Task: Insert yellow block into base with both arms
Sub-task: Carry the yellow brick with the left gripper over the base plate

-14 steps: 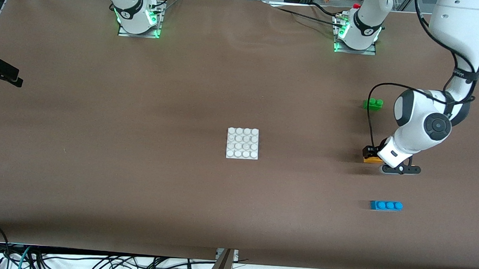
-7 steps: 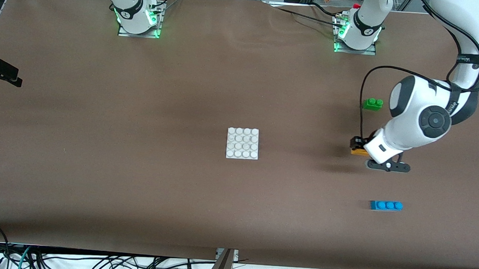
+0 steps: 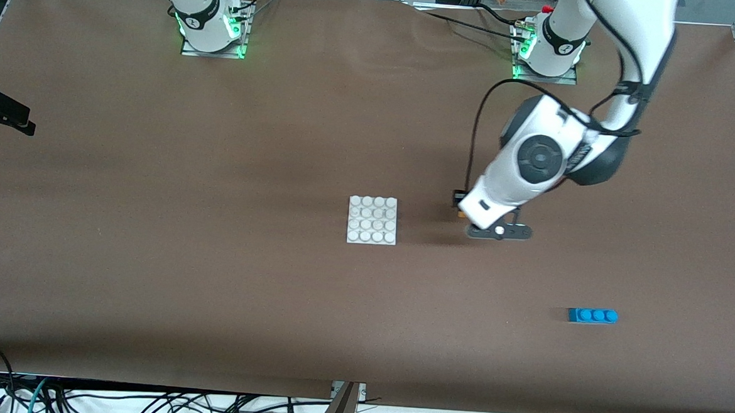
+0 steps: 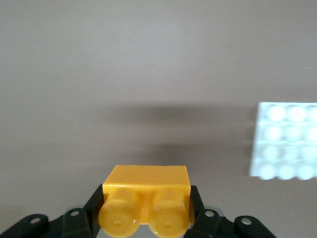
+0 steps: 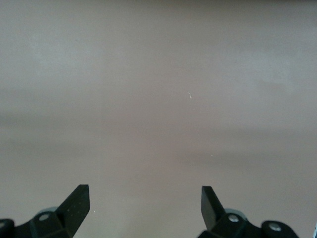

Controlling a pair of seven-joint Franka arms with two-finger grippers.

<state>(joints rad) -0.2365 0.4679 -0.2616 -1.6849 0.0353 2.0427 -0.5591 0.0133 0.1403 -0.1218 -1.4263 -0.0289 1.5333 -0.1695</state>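
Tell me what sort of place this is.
Most likely a robotics lab bench: two robot arms bolted along a brown table, loose cables hanging at its edge, and toy pieces as test props, a white base and a blue brick.

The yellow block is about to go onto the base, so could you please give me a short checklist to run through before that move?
1. Yellow block gripped between the left gripper jaws: ok.
2. Block seated level in the grip, studs showing: ok.
3. Block over the base: not ok; it is over bare table beside the base, toward the left arm's end.
4. Base studs free of bricks: ok.
5. Right gripper at the base to help: not ok; jaws open over bare table.
6. Blue brick off the path: ok.
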